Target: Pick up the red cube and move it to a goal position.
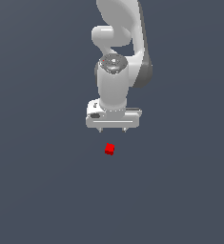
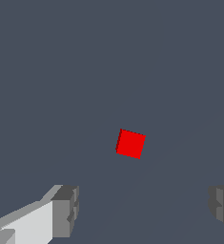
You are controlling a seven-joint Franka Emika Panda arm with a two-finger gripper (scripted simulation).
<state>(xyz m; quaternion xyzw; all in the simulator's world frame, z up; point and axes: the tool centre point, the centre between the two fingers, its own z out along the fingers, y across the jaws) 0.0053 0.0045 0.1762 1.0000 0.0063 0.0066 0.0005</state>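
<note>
Red cube: red cube (image 1: 109,149) lies alone on a flat, dark slate-grey surface (image 1: 37,190); one small, bright red block with darker shaded sides, clearly narrower than the gripper.
Cube position: in the exterior view it sits just below the gripper's fingertips, roughly in line with the gap between them, nearer the finger on the exterior view's left; nothing touches it.
Cube orientation: in the wrist view the red cube (image 2: 130,144) is turned slightly, so its edges run at a small angle to the line between the two fingers.
White arm: the glossy white arm (image 1: 114,81) comes down from the top of the exterior view, with a dark grey joint band at its side.
Gripper: the gripper (image 1: 112,128) points straight down, a wide white bar with two short fingers.
Gripper state: fingers spread wide apart, holding nothing; in the wrist view the grey fingertips (image 2: 66,209) stand at opposite sides, and the cube lies apart from them.
</note>
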